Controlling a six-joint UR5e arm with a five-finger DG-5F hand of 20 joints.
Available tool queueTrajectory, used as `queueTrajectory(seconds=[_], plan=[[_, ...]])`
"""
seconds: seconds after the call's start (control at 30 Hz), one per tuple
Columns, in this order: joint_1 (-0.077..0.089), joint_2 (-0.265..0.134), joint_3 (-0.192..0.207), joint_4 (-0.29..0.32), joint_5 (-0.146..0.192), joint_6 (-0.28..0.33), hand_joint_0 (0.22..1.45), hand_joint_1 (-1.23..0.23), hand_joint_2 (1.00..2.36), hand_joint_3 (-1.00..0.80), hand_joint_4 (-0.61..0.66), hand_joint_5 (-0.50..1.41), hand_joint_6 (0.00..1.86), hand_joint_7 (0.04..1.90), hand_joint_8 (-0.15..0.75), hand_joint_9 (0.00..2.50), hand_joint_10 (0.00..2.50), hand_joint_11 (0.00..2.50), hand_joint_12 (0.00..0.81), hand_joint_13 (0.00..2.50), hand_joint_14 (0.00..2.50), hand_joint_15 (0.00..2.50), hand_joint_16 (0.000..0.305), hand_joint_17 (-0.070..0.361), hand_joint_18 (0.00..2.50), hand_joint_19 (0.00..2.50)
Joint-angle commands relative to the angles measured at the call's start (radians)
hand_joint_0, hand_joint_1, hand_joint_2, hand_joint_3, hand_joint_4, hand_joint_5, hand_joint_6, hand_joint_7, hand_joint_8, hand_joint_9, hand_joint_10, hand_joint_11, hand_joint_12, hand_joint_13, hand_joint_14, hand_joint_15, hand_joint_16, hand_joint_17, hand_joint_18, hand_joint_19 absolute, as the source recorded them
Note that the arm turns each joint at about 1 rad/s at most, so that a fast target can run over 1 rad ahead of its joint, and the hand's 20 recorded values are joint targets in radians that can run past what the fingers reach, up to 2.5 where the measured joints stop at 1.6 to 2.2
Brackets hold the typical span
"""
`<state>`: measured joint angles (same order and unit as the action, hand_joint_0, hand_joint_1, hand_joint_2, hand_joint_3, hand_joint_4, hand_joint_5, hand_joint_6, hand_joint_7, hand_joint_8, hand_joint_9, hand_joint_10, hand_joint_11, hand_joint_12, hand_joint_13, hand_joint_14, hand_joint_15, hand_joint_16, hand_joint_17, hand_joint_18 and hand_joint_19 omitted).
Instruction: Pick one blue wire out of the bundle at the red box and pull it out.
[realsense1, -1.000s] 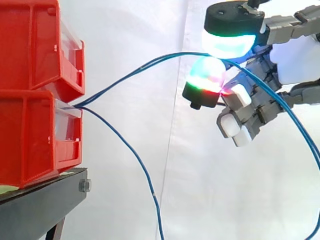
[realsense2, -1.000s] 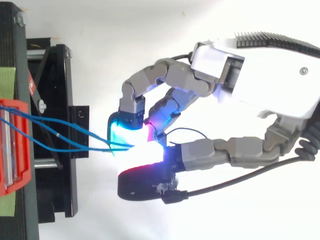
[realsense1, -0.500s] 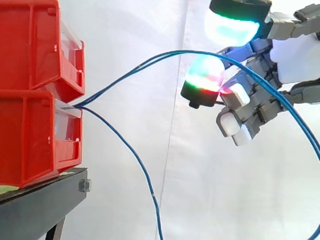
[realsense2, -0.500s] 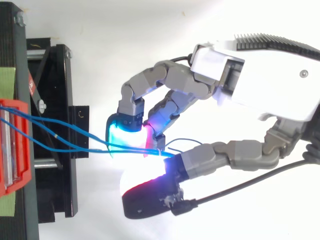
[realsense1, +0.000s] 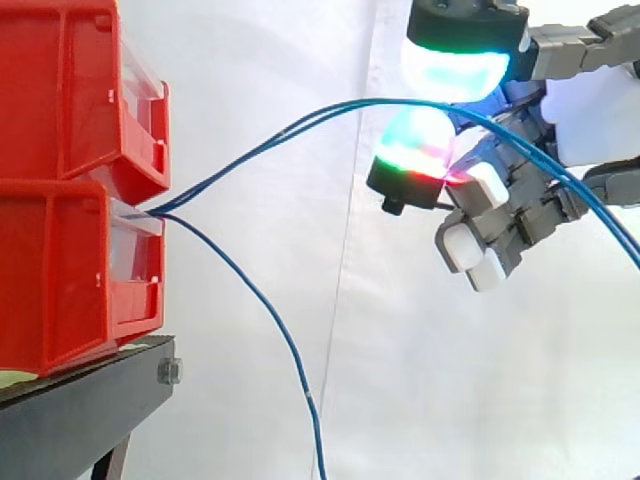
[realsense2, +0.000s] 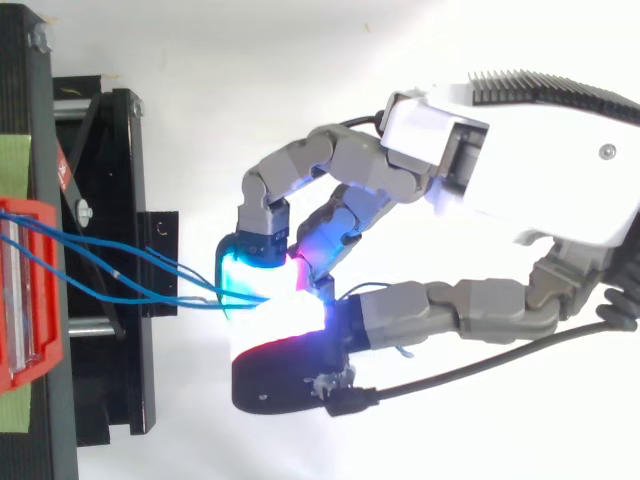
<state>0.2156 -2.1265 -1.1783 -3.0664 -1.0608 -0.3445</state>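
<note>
Red plastic makes up the two stacked bins (realsense1: 70, 200), which sit on a black stand (realsense1: 80, 405) at the left of the side view. The hand (realsense2: 500, 170) is out to the right of them, well apart. Its fingers are curled, and two glowing pads (realsense1: 455, 65) are closed from above and below on the blue wires (realsense1: 300, 125). Those wires leave the gap between the upper and lower bin and rise in a shallow arc to the pads. In the side view two strands run side by side into the pinch. A third wire (realsense1: 270, 320) droops from the same gap and hangs down past the stand, untouched.

The main risk, judged from this, is that the hand draws both strands instead of one, because they lie touching where the pads meet. A pull from here could also drag the bins forward on the stand if the strands snag inside. The pinch itself looks shallow and sits on rounded pads, so a thin wire could slip through under tension. Lastly, the slack beyond the hand runs down at the right and might catch on the curled fingers.
</note>
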Motion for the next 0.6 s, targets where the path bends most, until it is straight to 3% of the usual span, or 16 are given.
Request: queueTrajectory(seconds=[0.0, 0.27, 0.4, 0.47, 0.57], plan=[[0.001, 0.000, 0.000, 0.000, 0.001, -0.001, 0.59, -0.69, 1.01, -0.28, 0.20, -0.11, 0.94, 1.05, 0.381, 1.10, 0.01, 0.81, 0.431, 0.96, 0.02, 0.54, 0.053, 0.120, 0.87, 0.49], [0.001, 0.000, 0.000, 0.000, -0.001, -0.001, 0.62, -0.83, 1.02, -0.24, 0.18, -0.12, 0.94, 1.05, 0.374, 1.08, 0.01, 0.81, 0.431, 0.96, 0.02, 0.55, 0.052, 0.118, 0.89, 0.48], [0.001, 0.000, 0.000, 0.000, -0.001, -0.002, 0.63, -0.86, 1.01, -0.35, 0.20, -0.13, 0.95, 1.00, 0.360, 1.04, 0.02, 0.81, 0.424, 0.94, 0.02, 0.55, 0.052, 0.117, 0.88, 0.49], [0.001, 0.000, 0.000, 0.000, -0.001, -0.002, 0.60, -0.83, 1.01, -0.42, 0.21, -0.14, 0.95, 1.00, 0.357, 1.04, 0.01, 0.81, 0.423, 0.94, 0.02, 0.55, 0.052, 0.117, 0.87, 0.50], [0.001, -0.001, -0.001, 0.000, -0.001, -0.002, 0.53, -0.67, 1.00, -0.50, 0.22, -0.13, 0.94, 0.98, 0.370, 1.06, 0.01, 0.81, 0.435, 0.94, 0.02, 0.55, 0.055, 0.125, 0.87, 0.51]])
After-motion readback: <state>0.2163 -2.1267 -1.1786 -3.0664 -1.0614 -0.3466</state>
